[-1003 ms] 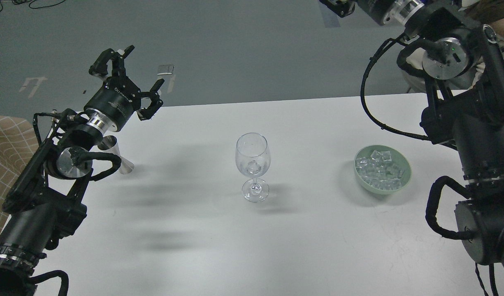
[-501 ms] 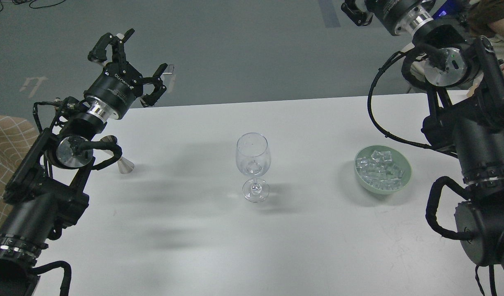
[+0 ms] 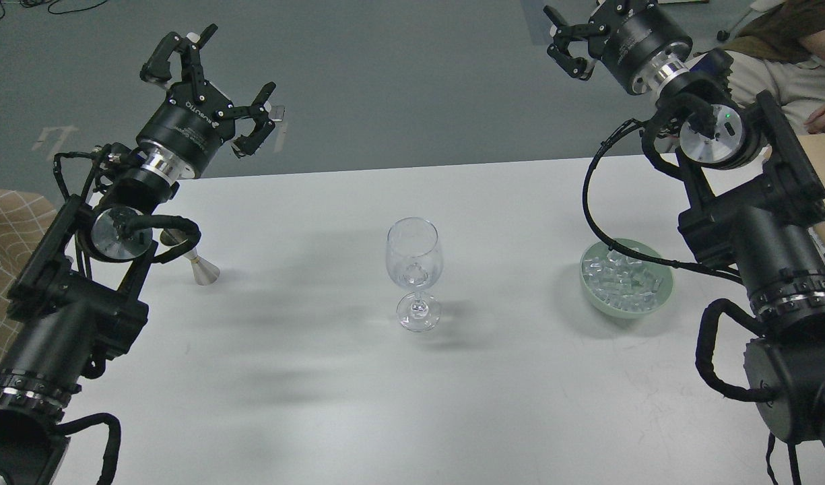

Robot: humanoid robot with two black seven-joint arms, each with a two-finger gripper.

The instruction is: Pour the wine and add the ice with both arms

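Left gripper point(image 3: 213, 77): raised beyond the far left edge of the desk point(image 3: 318, 377), over the grey floor; its fingers are spread wide apart and nothing is between them.
Right gripper point(image 3: 577, 37): high at the far right, also beyond the far edge of the desk; the fingers I can see are spread apart and hold nothing.
Wine glass point(image 3: 414, 269): stands upright near the middle of the desk, well apart from both grippers.
Ice in the glass point(image 3: 414, 274): one clear cube lies at the bottom of the glass bowl.
Wine: I cannot tell if any liquid is in the glass; no stream is visible.
Ice point(image 3: 621, 283): many small clear cubes piled in the green bowl.
Green bowl point(image 3: 663, 296): stands on the right side of the desk; a black cable of the right arm crosses its far rim.
Jigger point(image 3: 200, 266): small steel cone piece, upright on the left side of the desk, partly hidden behind the left arm's cable loop.
Person point(image 3: 782, 47): at the far right corner, only an arm and part of the clothes are visible.
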